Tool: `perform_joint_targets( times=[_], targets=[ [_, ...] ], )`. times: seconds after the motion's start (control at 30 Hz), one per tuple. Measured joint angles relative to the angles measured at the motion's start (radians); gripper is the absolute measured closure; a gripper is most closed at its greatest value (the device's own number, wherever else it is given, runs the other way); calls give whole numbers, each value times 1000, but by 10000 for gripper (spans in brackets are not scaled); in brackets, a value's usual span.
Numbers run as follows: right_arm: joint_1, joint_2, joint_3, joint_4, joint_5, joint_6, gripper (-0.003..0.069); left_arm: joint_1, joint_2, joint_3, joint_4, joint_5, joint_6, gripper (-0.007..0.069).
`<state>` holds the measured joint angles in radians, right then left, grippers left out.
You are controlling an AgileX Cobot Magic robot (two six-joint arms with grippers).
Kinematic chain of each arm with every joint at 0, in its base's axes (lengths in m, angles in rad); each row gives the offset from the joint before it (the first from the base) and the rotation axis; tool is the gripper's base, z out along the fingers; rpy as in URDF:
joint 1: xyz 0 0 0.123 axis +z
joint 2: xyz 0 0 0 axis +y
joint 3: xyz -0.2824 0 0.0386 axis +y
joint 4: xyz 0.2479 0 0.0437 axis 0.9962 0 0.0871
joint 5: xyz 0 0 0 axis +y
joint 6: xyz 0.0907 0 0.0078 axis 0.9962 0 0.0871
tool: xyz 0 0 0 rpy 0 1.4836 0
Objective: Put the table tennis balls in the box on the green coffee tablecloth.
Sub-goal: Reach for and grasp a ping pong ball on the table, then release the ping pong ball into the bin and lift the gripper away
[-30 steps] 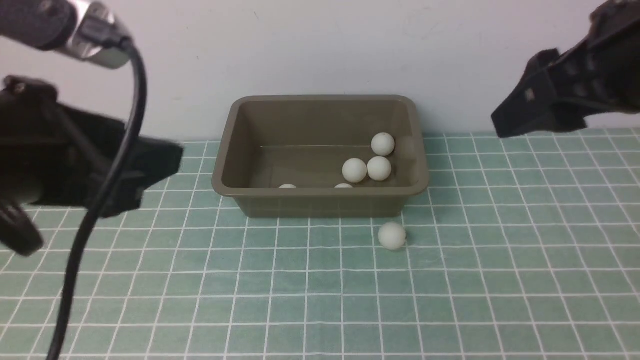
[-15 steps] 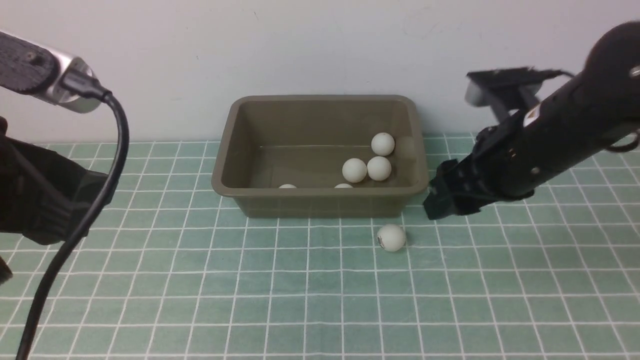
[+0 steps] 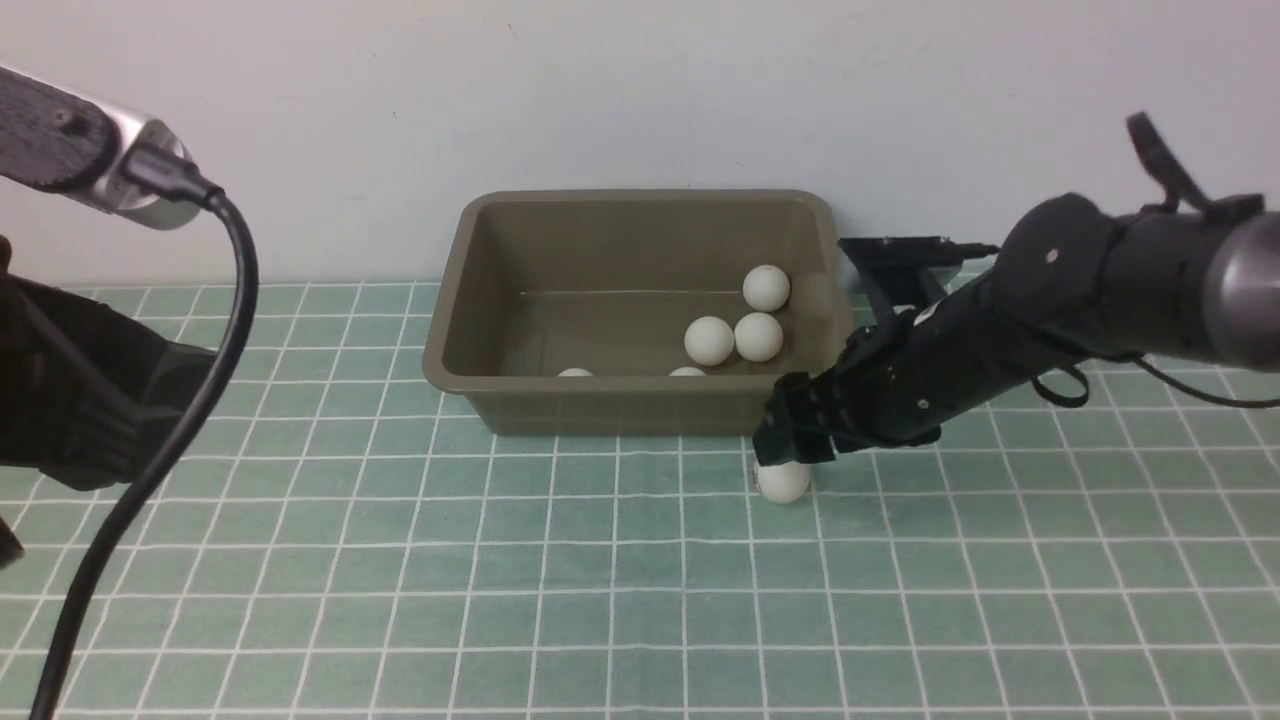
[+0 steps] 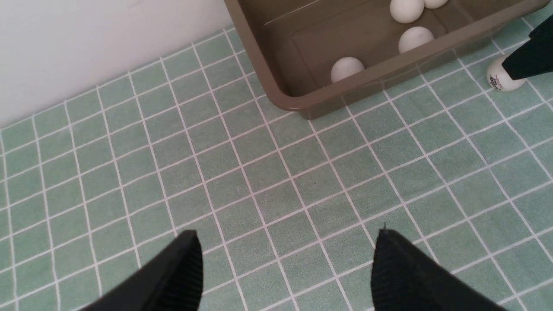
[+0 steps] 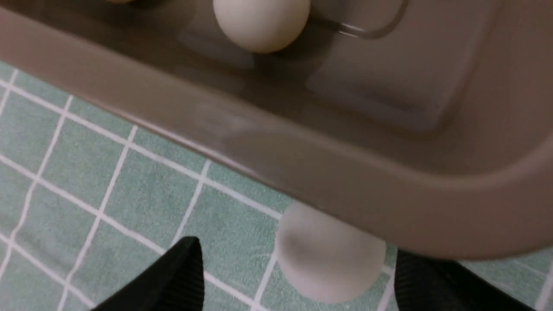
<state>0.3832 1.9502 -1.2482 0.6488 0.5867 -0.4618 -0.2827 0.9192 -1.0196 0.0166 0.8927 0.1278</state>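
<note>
One table tennis ball [image 3: 783, 482] lies on the green coffee tablecloth [image 3: 600, 580] beside the box [image 3: 640, 400], between the right hand's [image 3: 790, 440] spread, empty fingers [image 5: 181, 276].

The right gripper [image 3: 790, 447] descends from high at the right edge to the loose ball [image 3: 783, 482] in front of the box [image 3: 640, 400], jaws now apart astride it; the left arm [image 3: 90, 400] withdraws leftward and lower.
</note>
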Motion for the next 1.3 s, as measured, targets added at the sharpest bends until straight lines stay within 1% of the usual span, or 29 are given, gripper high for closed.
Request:
perform_joint_targets(
  times=[0.2, 0.27, 0.37, 0.4, 0.43, 0.47, 0.6, 0.67, 0.77, 0.83, 0.87, 0.93, 1.0, 1.07, 1.13, 1.2, 1.27, 1.3],
  targets=[
    [0, 51, 0, 91, -33, -71, 127, 0, 0, 0, 1, 0, 0, 155],
    [0, 61, 0, 108, -42, -74, 142, 0, 0, 0, 1, 0, 0, 155],
    [0, 71, 0, 110, -42, -74, 202, 0, 0, 0, 1, 0, 0, 155],
    [0, 75, 0, 103, -42, -73, 259, 0, 0, 0, 1, 0, 0, 155],
    [0, 75, 0, 91, -42, -68, 298, 0, 0, 0, 1, 0, -1, 155],
    [0, 72, 0, 68, -42, -59, 307, 0, 0, 0, 1, 0, 0, 155],
    [-6, 30, 0, -59, -7, -15, 300, 0, 0, 0, 1, 0, 0, 155],
    [-30, -59, 0, -196, 67, 72, 300, 0, 0, 0, 2, 0, 0, 155],
    [-78, -172, 0, -341, 171, 157, 300, 0, 0, 0, 2, 0, 0, 155],
    [-99, -236, 0, -386, 187, 157, 300, 0, 0, 0, 2, 0, 0, 155],
    [-101, -256, 0, -385, 171, 144, 300, 0, 0, 0, 2, 0, -1, 155],
    [-95, -283, -6, -324, 122, 72, 300, 0, 0, 0, 2, 0, -1, 155],
    [-84, -266, -35, -194, 84, -19, 300, 0, 0, 0, 2, 0, -1, 155],
    [-75, -222, -74, -71, 78, -135, 300, 0, 0, 0, 1, 0, -1, 155],
    [-66, -141, -135, 89, 85, -278, 300, 0, 0, 0, 0, 0, -1, 155],
    [-58, -42, -219, 211, 114, -410, 300, 0, 0, 0, -1, 0, -1, 155],
    [-52, 44, -299, 289, 167, -495, 300, 0, 0, 0, -2, 0, -1, 155],
    [-50, 65, -332, 306, 183, -510, 300, 0, 0, 0, -2, 0, -1, 155]
  ],
)
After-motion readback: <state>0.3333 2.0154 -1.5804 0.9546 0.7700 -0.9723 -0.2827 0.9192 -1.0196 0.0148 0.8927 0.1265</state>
